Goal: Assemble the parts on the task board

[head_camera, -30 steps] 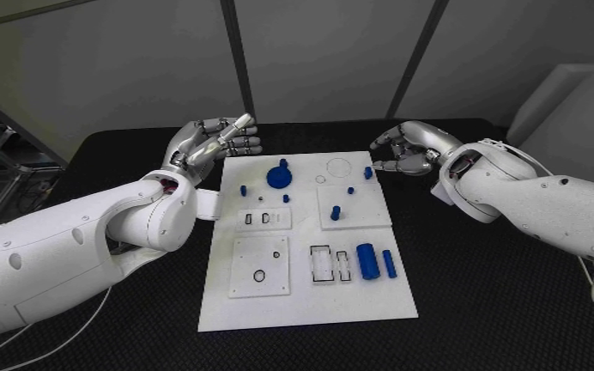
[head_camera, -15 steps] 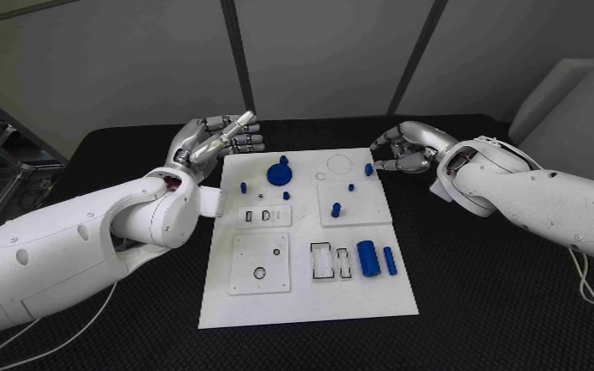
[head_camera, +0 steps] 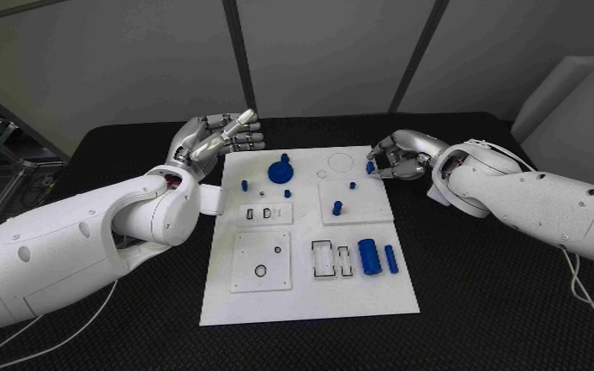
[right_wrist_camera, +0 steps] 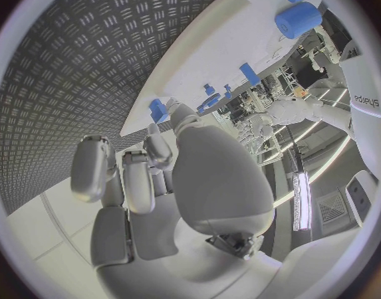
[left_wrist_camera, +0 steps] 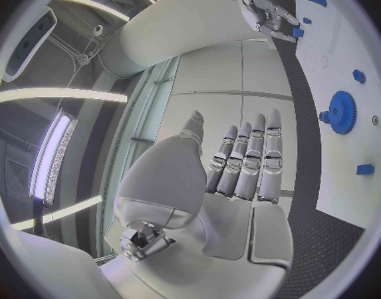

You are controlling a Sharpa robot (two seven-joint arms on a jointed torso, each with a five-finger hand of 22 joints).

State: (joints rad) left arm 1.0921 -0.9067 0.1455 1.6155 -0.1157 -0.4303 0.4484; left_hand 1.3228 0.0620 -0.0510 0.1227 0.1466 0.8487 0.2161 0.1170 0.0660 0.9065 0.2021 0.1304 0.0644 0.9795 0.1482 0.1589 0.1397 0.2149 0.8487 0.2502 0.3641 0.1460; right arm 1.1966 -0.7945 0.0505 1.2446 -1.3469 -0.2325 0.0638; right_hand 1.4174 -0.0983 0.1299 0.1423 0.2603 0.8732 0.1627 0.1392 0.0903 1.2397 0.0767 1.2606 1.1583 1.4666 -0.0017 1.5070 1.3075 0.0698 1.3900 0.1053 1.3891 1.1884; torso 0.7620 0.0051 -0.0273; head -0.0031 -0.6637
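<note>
Grey panelled wall (head_camera: 334,36), perhaps ceiling strip lights (left_wrist_camera: 53,163)

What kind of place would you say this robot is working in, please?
Probably a robotics test lab: a white task board with blue parts lies on a black table, grey partition panels behind.

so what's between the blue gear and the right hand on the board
In the head view, an empty round outline on the white task board lies between the blue gear and the right hand.

white task board (head_camera: 306,289), blue parts (head_camera: 367,257), black table (head_camera: 495,302), silver robot hand (head_camera: 221,136)
</note>
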